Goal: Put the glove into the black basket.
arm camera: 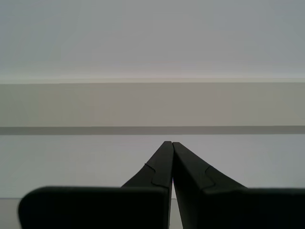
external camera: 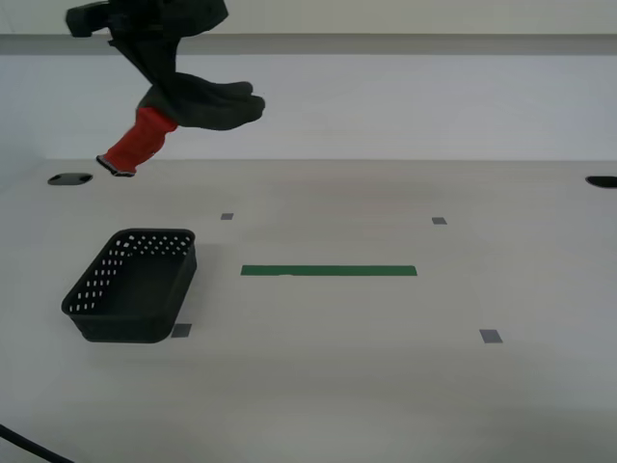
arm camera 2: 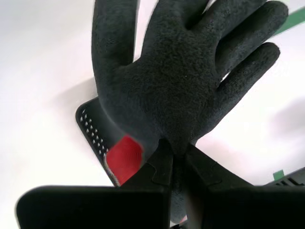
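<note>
My second gripper [external camera: 154,68] is shut on the glove [external camera: 198,104] and holds it high in the air at the exterior view's upper left. The glove's dark grey fingers point toward the exterior view's right and its red cuff [external camera: 137,143] hangs down. In the second wrist view the glove [arm camera 2: 176,76] hangs from the closed jaws of my second gripper [arm camera 2: 175,150], with the red cuff [arm camera 2: 125,158] showing beside them. The black basket [external camera: 133,286] stands on the table below the glove; one corner [arm camera 2: 93,126] shows in the second wrist view. My first gripper [arm camera: 167,144] is shut, empty, facing a wall.
A green tape strip [external camera: 329,271] lies on the white table [external camera: 386,386] to the right of the basket. Small grey tape squares [external camera: 491,336] mark the tabletop. Dark holes [external camera: 69,179] sit at the table's far corners. A black cable [external camera: 29,448] crosses the near left corner.
</note>
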